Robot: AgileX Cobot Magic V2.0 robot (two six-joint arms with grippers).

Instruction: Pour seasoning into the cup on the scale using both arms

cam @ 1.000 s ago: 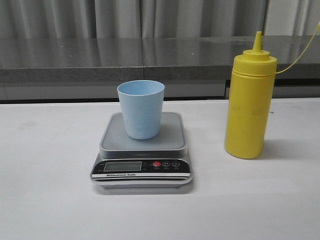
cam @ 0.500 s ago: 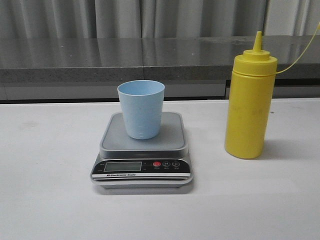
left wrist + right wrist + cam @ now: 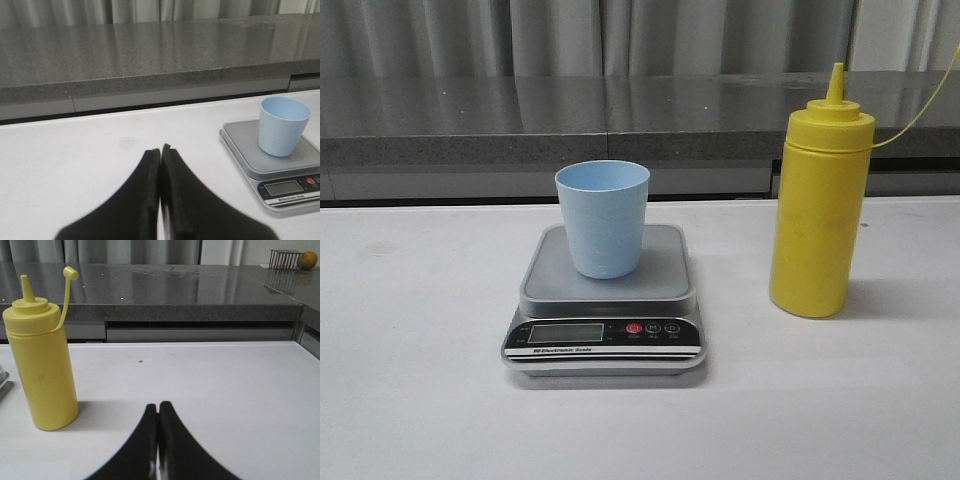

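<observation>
The light blue cup [image 3: 603,217] stands upright on the grey platform of the scale [image 3: 605,300] at the table's middle. Both also show in the left wrist view, the cup [image 3: 282,125] on the scale [image 3: 280,167]. The yellow seasoning bottle [image 3: 820,200] stands upright to the right of the scale, its cap off on a tether; it also shows in the right wrist view [image 3: 41,357]. My left gripper [image 3: 160,150] is shut and empty, well left of the scale. My right gripper [image 3: 158,405] is shut and empty, to the right of the bottle. Neither arm shows in the front view.
A grey stone counter ledge [image 3: 620,115] runs along the back of the white table [image 3: 420,400], with curtains behind. A wire basket with an orange fruit [image 3: 300,259] sits far off on the counter in the right wrist view.
</observation>
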